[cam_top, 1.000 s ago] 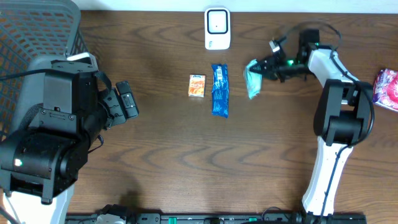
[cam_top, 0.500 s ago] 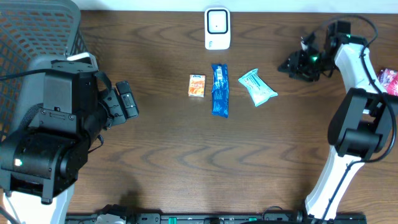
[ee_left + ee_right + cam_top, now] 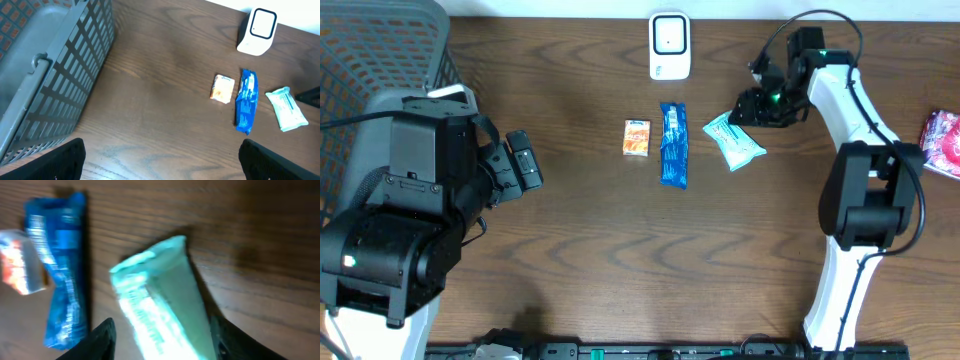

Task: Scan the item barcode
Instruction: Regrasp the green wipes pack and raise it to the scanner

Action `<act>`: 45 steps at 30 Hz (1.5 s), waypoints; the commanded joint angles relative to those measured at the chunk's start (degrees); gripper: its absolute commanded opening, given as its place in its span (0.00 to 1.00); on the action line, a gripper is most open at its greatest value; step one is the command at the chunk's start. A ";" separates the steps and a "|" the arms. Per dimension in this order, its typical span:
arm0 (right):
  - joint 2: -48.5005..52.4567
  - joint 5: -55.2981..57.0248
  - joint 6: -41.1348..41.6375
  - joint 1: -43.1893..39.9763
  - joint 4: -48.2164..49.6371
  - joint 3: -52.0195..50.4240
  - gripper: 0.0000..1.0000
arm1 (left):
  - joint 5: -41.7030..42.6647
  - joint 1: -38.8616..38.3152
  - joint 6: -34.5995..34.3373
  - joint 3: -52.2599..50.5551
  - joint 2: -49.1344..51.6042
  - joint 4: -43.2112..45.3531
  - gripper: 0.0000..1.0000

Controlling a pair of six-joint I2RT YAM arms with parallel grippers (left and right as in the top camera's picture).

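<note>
Scanning step: pick-up, by my reading. No item is in front of the scanner [image 3: 669,45], which stands upright at the top centre of the overhead frame.
Next move: it looks as if the jaws must close on the packet's width, then lift and carry it left and up in the frame so the printed code faces the scanner window. The film is thin and slack, so a shallow pinch may slip.
Right gripper [image 3: 755,105]: upper right of centre overhead, over the upper end of the mint-green packet [image 3: 735,140]. In the wrist view its fingers [image 3: 102,340] stand partly apart, one on each side of the packet, with a gap on the left side; nothing is gripped.
Left gripper [image 3: 162,145]: fingers spread wide at the bottom corners of its own view, holding and touching nothing.
Mint-green packet: lying flat on the table, tilted, just right of the blue packet [image 3: 674,145].
Orange packet [image 3: 637,137]: small, just left of the blue one, apart from both grippers.
</note>
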 commanded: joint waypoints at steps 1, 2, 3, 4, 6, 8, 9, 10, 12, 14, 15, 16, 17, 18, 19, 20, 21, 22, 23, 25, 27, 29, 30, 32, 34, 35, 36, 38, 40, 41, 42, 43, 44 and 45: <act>4.79 0.68 -1.31 0.22 -0.17 -0.70 0.49 | -0.70 0.31 0.72 0.15 -0.04 -0.17 0.98; 6.12 0.17 -1.33 0.44 -0.44 -0.70 0.42 | -0.70 0.31 0.72 0.15 -0.04 -0.17 0.98; 6.69 -0.20 -1.33 0.57 -0.55 -0.70 0.39 | -0.70 0.31 0.72 0.15 -0.04 -0.17 0.98; 7.43 -0.68 -1.33 0.79 -0.92 -0.70 0.33 | -0.70 0.31 0.72 0.15 -0.04 -0.17 0.98; 7.98 -1.22 -1.31 1.14 -1.44 -0.70 0.22 | -0.70 0.31 0.72 0.15 -0.04 -0.17 0.98; 7.96 -1.95 -1.09 1.51 -1.68 -0.68 0.02 | -0.70 0.31 0.74 0.15 -0.04 -0.17 0.98; 7.93 -2.99 -1.09 1.70 -1.95 -0.63 0.01 | -0.70 0.31 0.74 0.15 -0.04 -0.17 0.98; 7.93 -3.72 -0.79 1.81 -2.03 -0.59 0.01 | -0.70 0.31 0.72 0.15 -0.04 -0.17 0.98; 7.80 -6.64 1.84 1.88 -1.99 -0.09 0.01 | -0.70 0.31 0.72 0.15 -0.04 -0.17 0.98; 7.45 -11.47 2.82 1.88 -1.75 1.05 0.01 | -0.70 0.31 0.72 0.15 -0.04 -0.17 0.98; 7.13 -14.97 3.48 1.88 -0.83 1.88 0.01 | -0.70 0.31 0.74 0.15 -0.04 -0.17 0.98; 6.86 -16.52 4.00 1.88 -0.26 2.29 0.01 | -0.70 0.31 0.72 0.15 -0.04 -0.17 0.98; 6.12 -20.48 5.95 1.88 1.77 3.72 0.01 | -0.70 0.31 0.72 0.15 -0.04 -0.17 0.98; 5.68 -22.62 7.78 1.88 3.48 4.76 0.01 | -0.70 0.31 0.74 0.15 -0.04 -0.17 0.98; 5.22 -23.82 9.66 1.88 5.16 5.68 0.01 | -0.70 0.31 0.72 0.15 -0.04 -0.17 0.98; 4.83 -24.65 12.22 1.92 7.85 6.97 0.01 | -0.70 0.31 0.72 0.15 -0.04 -0.17 0.98; 4.61 -24.68 15.67 2.01 11.04 8.81 0.01 | -0.70 0.31 0.74 0.15 -0.04 -0.17 0.98; 4.59 -24.68 17.81 2.14 13.05 9.81 0.01 | -0.70 0.31 0.72 0.15 -0.04 -0.17 0.98; 4.59 -24.68 19.91 2.29 15.30 10.60 0.01 | -0.70 0.31 0.72 0.15 -0.04 -0.17 0.98; 4.59 -24.59 25.11 2.97 21.75 11.37 0.01 | -0.70 0.31 0.72 0.15 -0.04 -0.17 0.98; 4.59 -24.09 30.18 3.93 29.33 11.34 0.01 | -0.70 0.31 0.72 0.15 -0.04 -0.17 0.98; 4.61 -18.38 35.15 5.70 35.71 11.28 0.01 | -0.70 0.31 0.72 0.15 -0.04 -0.17 0.98; 4.61 -15.26 36.74 6.54 37.40 11.28 0.01 | -0.70 0.31 0.72 0.15 -0.04 -0.17 0.98; 4.61 -8.15 40.09 8.70 40.37 11.28 0.01 | -0.70 0.31 0.72 0.15 -0.04 -0.17 0.98; 4.72 -2.10 42.58 10.73 41.70 11.28 0.01 | -0.70 0.31 0.74 0.15 -0.04 -0.17 0.98; 4.72 1.01 43.50 12.26 42.88 11.28 0.01 | -0.70 0.31 0.72 0.15 -0.04 -0.17 0.98; 4.72 1.86 43.43 13.00 43.71 11.28 0.01 | -0.70 0.31 0.74 0.15 -0.04 -0.17 0.98; 4.72 2.69 42.88 14.12 45.59 11.30 0.01 | -0.70 0.31 0.72 0.15 -0.04 -0.17 0.98; 4.70 2.71 41.97 14.43 47.10 11.32 0.01 | -0.70 0.31 0.72 0.15 -0.04 -0.17 0.98; 4.63 2.67 41.75 14.36 47.54 11.43 0.01 | -0.70 0.31 0.72 0.15 -0.04 -0.17 0.98; 4.37 2.67 41.72 13.90 47.54 11.58 0.01 | -0.70 0.31 0.72 0.15 -0.04 -0.17 0.98; 3.98 2.25 40.85 13.20 47.54 11.72 0.01 | -0.70 0.31 0.72 0.15 -0.04 -0.17 0.98; 3.45 1.44 39.43 12.48 47.47 11.82 0.01 | -0.70 0.31 0.74 0.15 -0.04 -0.17 0.98; 2.60 0.76 37.51 11.43 46.88 11.85 0.01 | -0.70 0.31 0.74 0.15 -0.04 -0.17 0.98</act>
